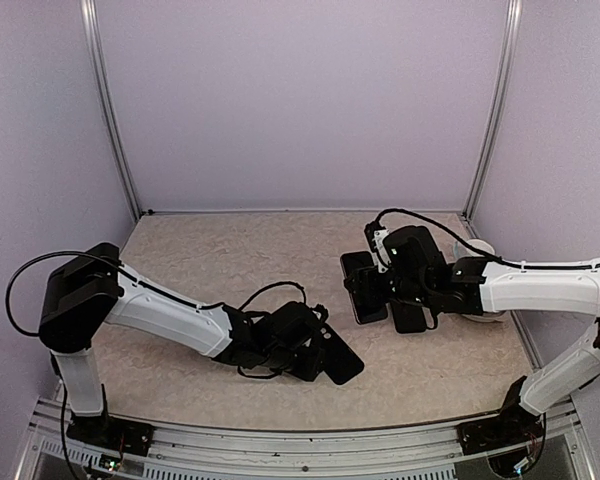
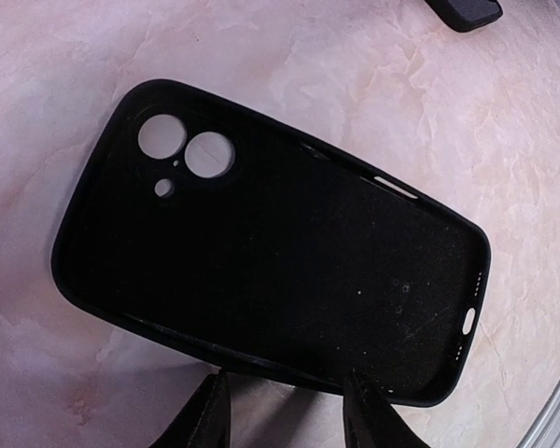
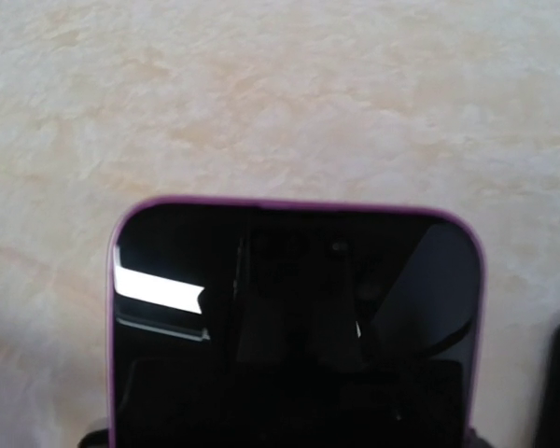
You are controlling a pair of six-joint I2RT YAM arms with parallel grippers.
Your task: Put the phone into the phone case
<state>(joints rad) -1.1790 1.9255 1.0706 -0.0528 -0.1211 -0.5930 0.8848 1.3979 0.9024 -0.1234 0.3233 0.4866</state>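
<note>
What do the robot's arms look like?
Both are white tubes with chunky black joints. A thin black cable loops off the left arm, and another runs along the right arm. The left tool and right tool are black, with two fingers each.

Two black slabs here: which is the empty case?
The phone case by the left tool: hollow, with camera holes. The phone has a purple rim and glossy screen.

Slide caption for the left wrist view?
Left gripper at the near edge of the empty phone case, open side up.
</note>
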